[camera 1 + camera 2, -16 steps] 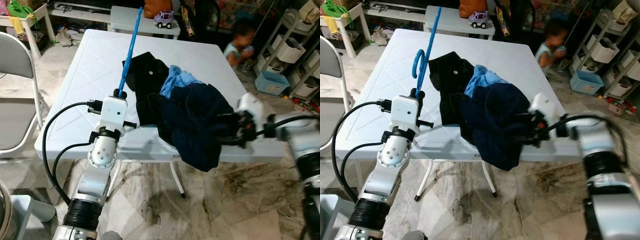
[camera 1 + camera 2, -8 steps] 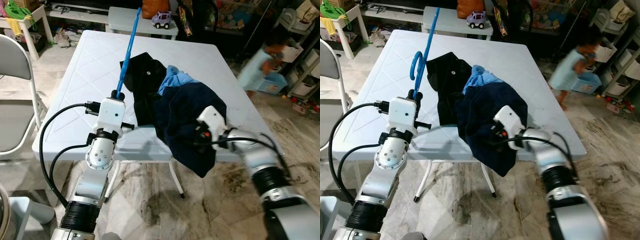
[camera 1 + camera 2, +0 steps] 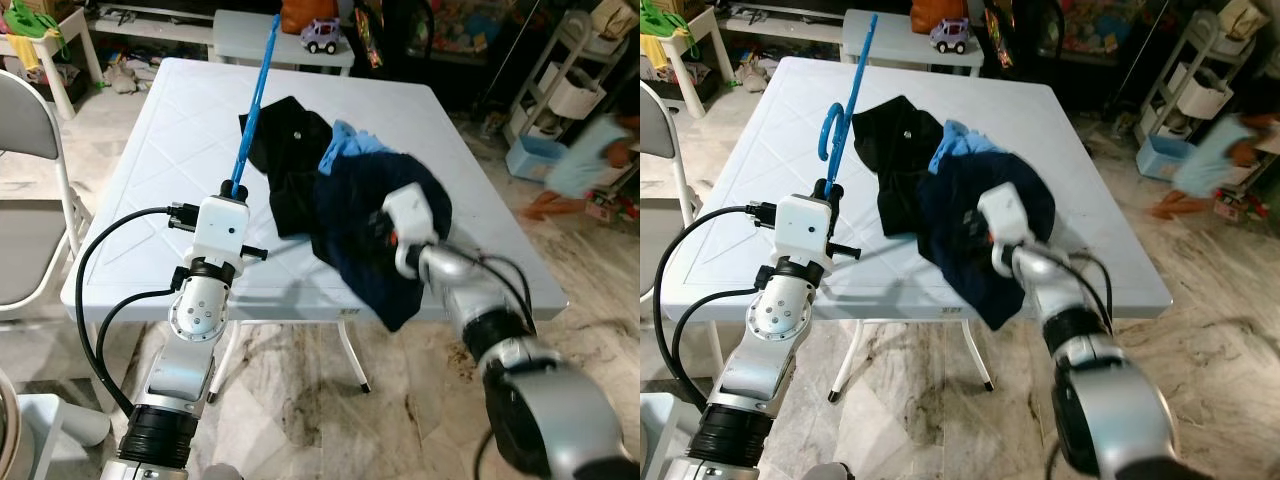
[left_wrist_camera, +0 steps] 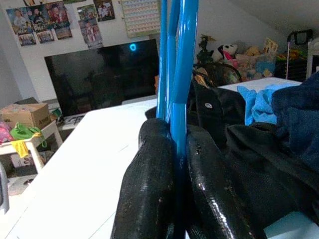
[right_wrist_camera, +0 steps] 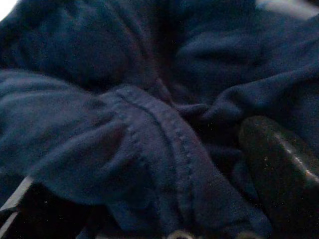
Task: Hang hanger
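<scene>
Two tools are at work over a white counter [image 3: 160,170]. Head views: the left tool [image 3: 830,187] stands at the counter's near left edge, clamped on the lower end of a blue hanger [image 3: 845,100]. The hanger rises steeply toward the far edge, its hook curling beside a black garment [image 3: 290,160]. The right arm reaches into a dark navy garment [image 3: 375,235] draped over the near edge, with a light blue garment [image 3: 350,140] showing between the two dark ones.

Left wrist view: both black fingers [image 4: 149,189] press flat against the blue hanger shaft, with no gap visible.

Right wrist view: navy folds lie close to the lens, with one black finger [image 5: 279,159] beside a stitched seam. The right tool appears buried in the cloth; whether it grips any cannot be determined.

Risks: the navy garment overhangs the near edge and could slide to the floor if tugged. The hanger is held low on a long shaft, so it may pivot in the grip. The piled garments could snag the hook.

Surroundings: a grey folding chair [image 3: 30,180] stands off the left edge. A blurred person [image 3: 590,170] is moving beyond the right edge, near white shelving. A toy car [image 3: 322,37] sits on a bench past the far edge.
</scene>
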Controlling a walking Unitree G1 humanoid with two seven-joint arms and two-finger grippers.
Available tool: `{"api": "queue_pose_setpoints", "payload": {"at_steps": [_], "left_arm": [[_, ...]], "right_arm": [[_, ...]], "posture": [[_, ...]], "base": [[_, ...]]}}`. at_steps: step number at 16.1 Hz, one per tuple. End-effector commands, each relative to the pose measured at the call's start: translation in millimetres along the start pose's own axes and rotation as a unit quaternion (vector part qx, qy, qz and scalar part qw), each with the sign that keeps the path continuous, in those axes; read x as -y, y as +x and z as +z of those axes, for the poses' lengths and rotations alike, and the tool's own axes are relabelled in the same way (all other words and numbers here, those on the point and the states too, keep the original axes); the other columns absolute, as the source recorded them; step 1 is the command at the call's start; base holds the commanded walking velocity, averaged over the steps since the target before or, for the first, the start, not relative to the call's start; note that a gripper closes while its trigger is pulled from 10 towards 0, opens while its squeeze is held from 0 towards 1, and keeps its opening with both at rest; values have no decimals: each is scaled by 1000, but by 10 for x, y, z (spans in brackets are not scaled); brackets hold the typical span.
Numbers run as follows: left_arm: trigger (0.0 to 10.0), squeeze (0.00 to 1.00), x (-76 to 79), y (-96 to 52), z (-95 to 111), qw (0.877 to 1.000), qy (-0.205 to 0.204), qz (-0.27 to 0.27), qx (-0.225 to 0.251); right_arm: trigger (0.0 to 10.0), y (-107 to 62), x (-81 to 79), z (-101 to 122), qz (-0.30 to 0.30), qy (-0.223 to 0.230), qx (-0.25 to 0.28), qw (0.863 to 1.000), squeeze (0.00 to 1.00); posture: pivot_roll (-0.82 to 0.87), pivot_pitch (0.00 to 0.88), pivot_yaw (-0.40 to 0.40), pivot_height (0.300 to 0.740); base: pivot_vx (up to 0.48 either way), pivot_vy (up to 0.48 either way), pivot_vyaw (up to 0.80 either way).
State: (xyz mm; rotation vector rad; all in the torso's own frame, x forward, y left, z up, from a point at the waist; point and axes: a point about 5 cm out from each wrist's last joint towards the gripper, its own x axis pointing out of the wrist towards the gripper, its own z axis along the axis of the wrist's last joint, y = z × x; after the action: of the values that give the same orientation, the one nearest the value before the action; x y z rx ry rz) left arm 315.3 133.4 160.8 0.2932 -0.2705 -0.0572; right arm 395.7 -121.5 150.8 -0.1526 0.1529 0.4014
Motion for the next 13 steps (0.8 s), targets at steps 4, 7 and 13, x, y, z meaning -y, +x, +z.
{"api": "queue_pose_setpoints", "payload": {"at_steps": [4,7,13], "left_arm": [[10000,0,65,-194,-421,994,-5,-12,-111],[10000,0,92,-184,-411,994,-5,-13,-109],[10000,0,108,-175,-416,994,-12,-5,-109]], "right_arm": [[10000,31,283,974,-90,100,177,975,1000],[10000,-31,384,1431,-99,84,231,964,1000],[10000,-176,525,1085,42,-132,134,981,996]], "posture": [[389,128,-195,740],[392,121,-203,740],[373,108,-215,740]], "base": [[0,0,0],[0,0,0],[0,0,0]]}}
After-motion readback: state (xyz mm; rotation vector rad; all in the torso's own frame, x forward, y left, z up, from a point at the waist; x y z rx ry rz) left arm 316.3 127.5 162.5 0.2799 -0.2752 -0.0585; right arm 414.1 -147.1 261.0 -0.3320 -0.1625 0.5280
